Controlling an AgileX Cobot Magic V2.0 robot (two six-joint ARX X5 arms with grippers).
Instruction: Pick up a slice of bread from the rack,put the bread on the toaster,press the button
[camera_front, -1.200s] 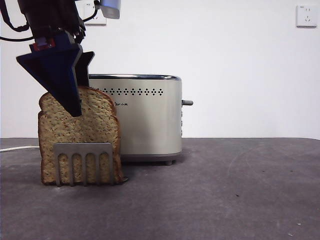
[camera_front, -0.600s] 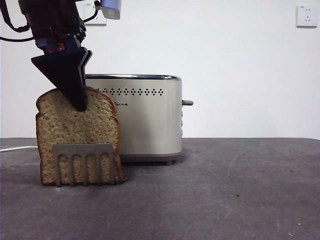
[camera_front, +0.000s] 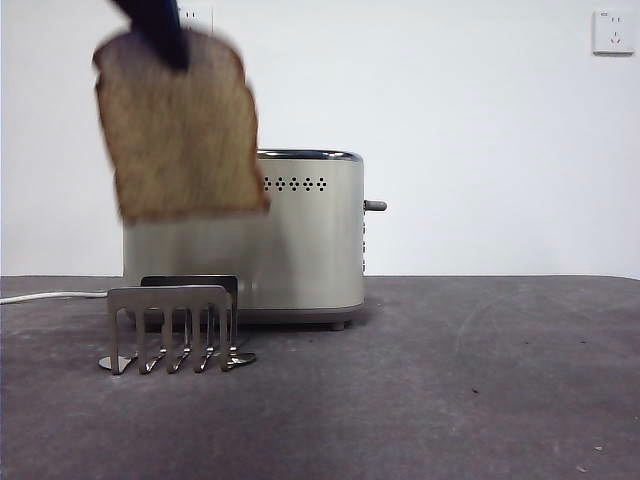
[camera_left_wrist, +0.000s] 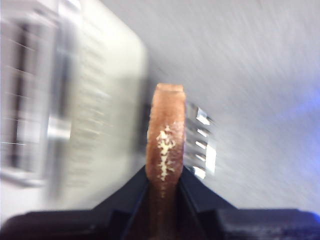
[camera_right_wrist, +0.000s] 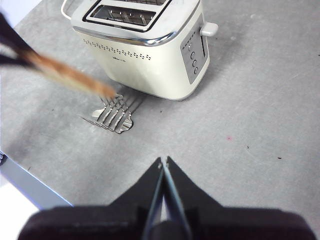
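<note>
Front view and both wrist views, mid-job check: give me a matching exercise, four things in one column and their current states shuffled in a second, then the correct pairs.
Things:
1. slice of bread
2. rack
3. toaster
4. right pincer

States:
A. shut on nothing, above the bare table
B. both slots unfilled
C. in the air, clamped at its top edge by the left pincer
D. on the table, holding no bread

Pairs: 1-C, 2-D, 3-B, 4-A
</note>
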